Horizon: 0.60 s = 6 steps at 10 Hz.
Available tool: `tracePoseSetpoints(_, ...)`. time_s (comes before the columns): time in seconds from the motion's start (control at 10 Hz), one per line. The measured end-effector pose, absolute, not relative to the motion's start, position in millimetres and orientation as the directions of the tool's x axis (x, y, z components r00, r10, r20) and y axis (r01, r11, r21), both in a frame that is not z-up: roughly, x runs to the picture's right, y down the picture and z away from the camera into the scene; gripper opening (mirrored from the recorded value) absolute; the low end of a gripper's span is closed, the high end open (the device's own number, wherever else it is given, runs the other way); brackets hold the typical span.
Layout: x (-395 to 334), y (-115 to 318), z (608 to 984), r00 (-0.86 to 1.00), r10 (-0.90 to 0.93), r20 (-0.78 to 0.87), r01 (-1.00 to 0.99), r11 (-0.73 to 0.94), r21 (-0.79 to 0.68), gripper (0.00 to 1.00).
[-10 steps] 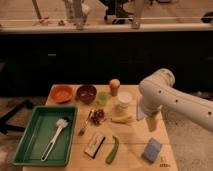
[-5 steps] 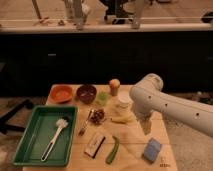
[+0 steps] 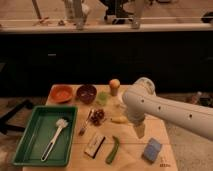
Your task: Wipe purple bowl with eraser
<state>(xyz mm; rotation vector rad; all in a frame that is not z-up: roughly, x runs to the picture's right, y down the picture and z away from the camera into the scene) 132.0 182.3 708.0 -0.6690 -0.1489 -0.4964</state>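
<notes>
The gripper [image 3: 139, 131] is hanging over the table [image 3: 131, 162], pointing down from the white arm [image 3: 170, 110] that is reaching in from 3 o'clock. Its fingers are standing wide, with nothing between them. At its 5 o'clock a blue sponge [image 3: 152, 150] is lying near but apart. At its 8 o'clock a green vegetable [image 3: 112, 150] is lying. Just past that the eraser [image 3: 94, 145] is resting flat on the wood, well apart from the gripper.

The purple bowl [image 3: 86, 93] is sitting at the gripper's 10 o'clock, by the table's far edge, showing only its dark inside. Just beside it, at its 9 o'clock, the orange bowl [image 3: 62, 93] is sitting. The green tray [image 3: 30, 154] is lying at the table's left and holding a white-bristled brush [image 3: 55, 137] laid slantwise.

A small dark mark [image 3: 164, 164] is showing by the near right corner, too small to read.
</notes>
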Motion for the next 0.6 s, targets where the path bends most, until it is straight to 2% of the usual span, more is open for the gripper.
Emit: tracePoseSetpoints(0.6,113,190,699,0.835,-0.419,0.356,0.550,0.642,-0.534,0.80)
